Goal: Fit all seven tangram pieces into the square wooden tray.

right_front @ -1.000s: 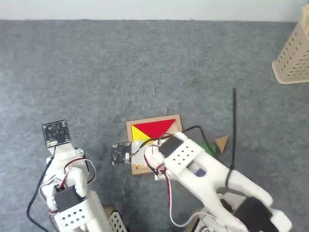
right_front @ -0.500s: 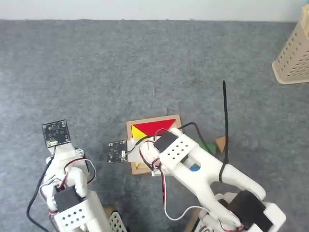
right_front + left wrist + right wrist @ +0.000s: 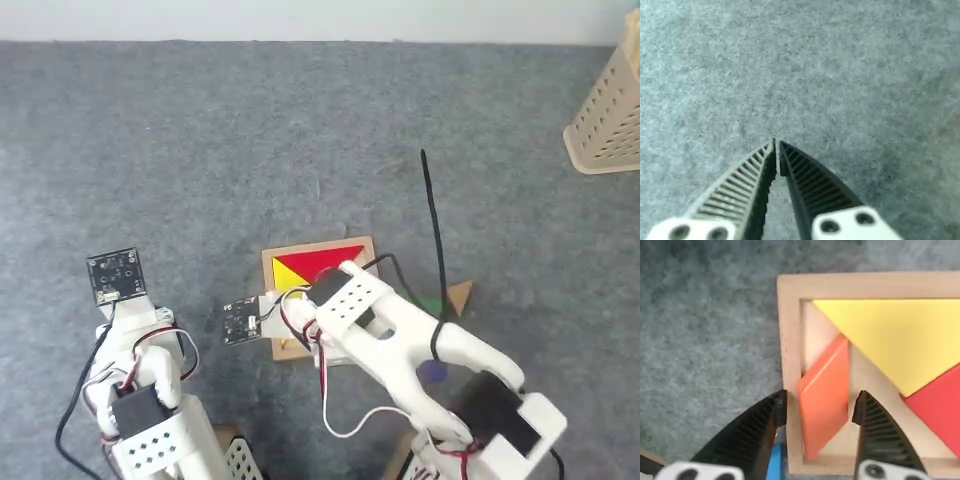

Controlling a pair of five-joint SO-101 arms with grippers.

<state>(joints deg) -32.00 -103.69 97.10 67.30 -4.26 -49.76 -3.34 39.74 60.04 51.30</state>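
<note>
Orange piece (image 3: 824, 399) against tray (image 3: 789, 340) wall; right claw (image 3: 822, 393) wide astride; left claw (image 3: 777, 144) closed.

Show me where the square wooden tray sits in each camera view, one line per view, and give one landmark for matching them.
High view: the square wooden tray lies at centre, partly under the right arm.
Left wrist view: not in it.
Right wrist view: its rim and one corner lie just under the right gripper.
Landmark: the yellow triangle inside the tray.
</note>
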